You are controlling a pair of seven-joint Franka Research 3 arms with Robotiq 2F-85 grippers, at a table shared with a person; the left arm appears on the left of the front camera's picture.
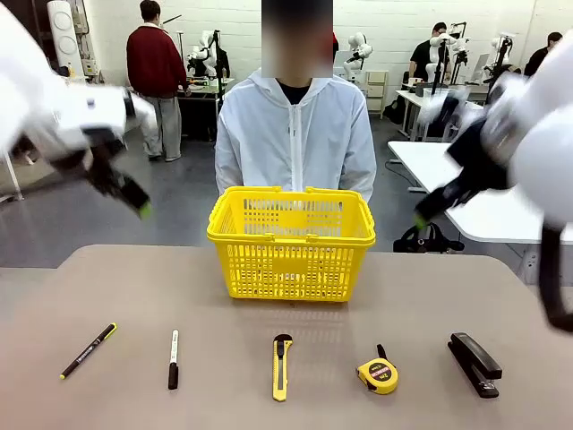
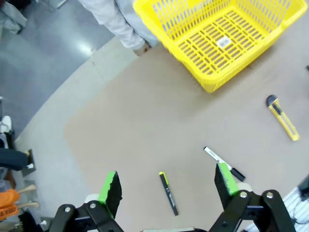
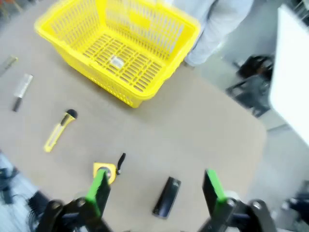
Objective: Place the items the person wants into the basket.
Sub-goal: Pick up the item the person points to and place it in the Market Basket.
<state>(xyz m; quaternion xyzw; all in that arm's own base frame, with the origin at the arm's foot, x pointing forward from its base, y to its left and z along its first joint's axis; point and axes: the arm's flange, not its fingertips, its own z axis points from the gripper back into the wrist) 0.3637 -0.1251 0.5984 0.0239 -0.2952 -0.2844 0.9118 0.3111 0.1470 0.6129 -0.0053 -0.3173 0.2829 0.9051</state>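
You're seeing 1 black pen [image 1: 89, 350], 1 white-and-black pen [image 1: 173, 358], 1 box cutter [image 1: 281, 367], 1 tape measure [image 1: 378, 374], 1 stapler [image 1: 474, 363] | 1 basket [image 1: 291, 242] sitting bare-floored | left gripper [image 2: 167, 174], right gripper [image 3: 154, 178] gaping

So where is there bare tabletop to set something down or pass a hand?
Bare table lies left of the basket, beyond the black pen, and right of it, beyond the stapler. A narrower strip runs between basket and box cutter. The near row, with white-and-black pen and tape measure, is crowded.

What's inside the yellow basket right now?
The basket holds no tools: its slatted floor is bare except for a small white label. The floor strip right behind the near wall is covered by that wall.
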